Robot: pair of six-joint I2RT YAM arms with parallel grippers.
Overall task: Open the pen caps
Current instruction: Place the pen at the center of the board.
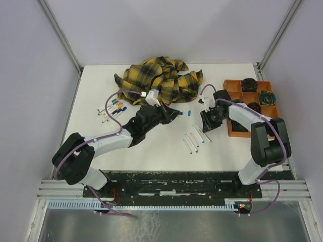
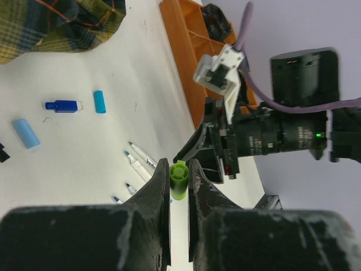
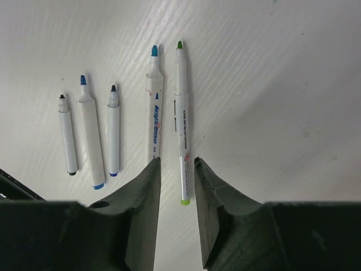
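Left wrist view: the left gripper has its fingers pinched shut on a green cap, held off the table, probably to be dropped with the loose blue caps at ten o'clock. Fingers of the right gripper stand apart astride the green-tipped pen, lying nib toward twelve o'clock at the right end of a row of uncapped pens, seemingly to sort finished ones. Print along two barrels is too small to read; capped pens lie at nine o'clock of the left gripper in the top view.
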